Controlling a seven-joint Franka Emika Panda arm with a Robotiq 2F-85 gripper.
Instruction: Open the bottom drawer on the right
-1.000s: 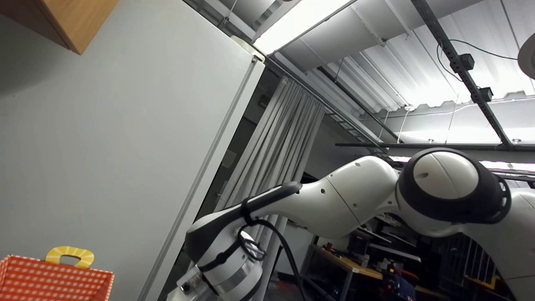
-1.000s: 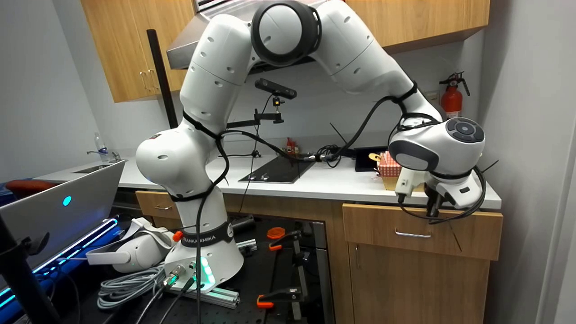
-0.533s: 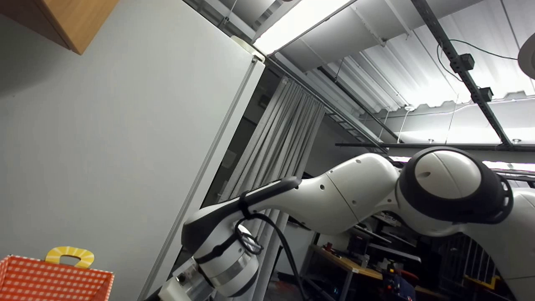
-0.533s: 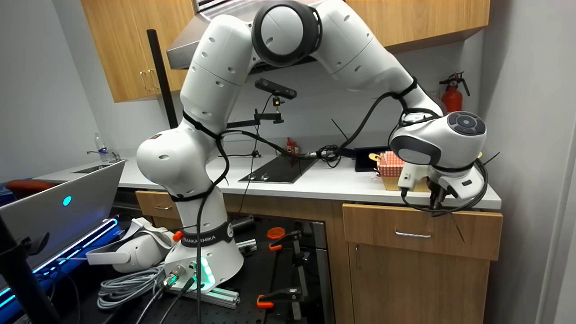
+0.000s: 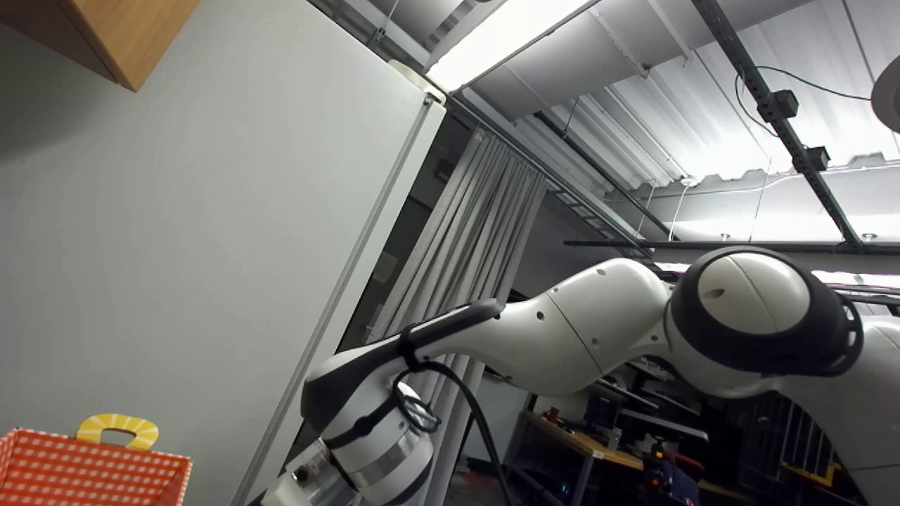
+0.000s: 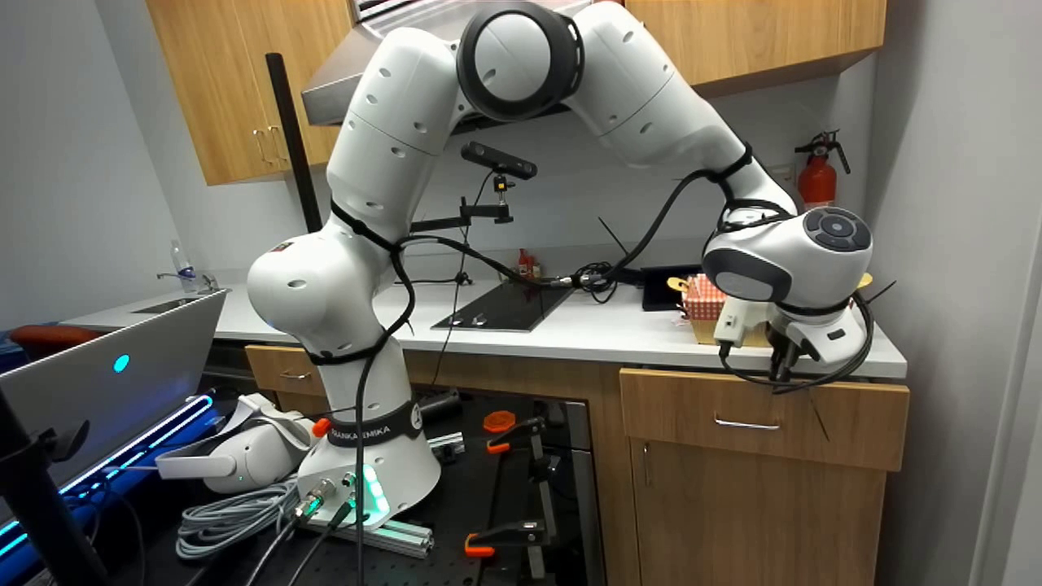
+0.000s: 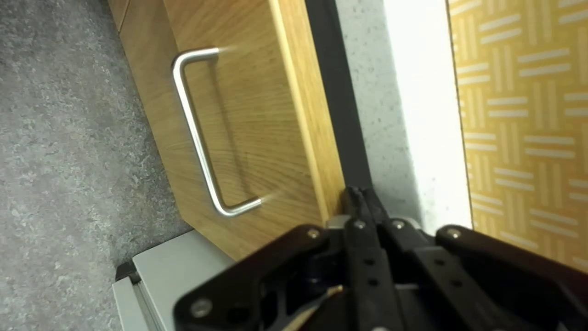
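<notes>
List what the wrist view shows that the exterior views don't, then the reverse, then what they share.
Only the wrist view: the floor beside the drawer, white dashes on the yellow surface, and the hand plainly shut, its tips by the drawer's top edge.

Only the exterior views: the laptop, headset, cooktop and extinguisher in an exterior view; the curtain in an exterior view.

Shared by the wrist view and an exterior view: the drawer, its handle, the counter and part of the hand.
</notes>
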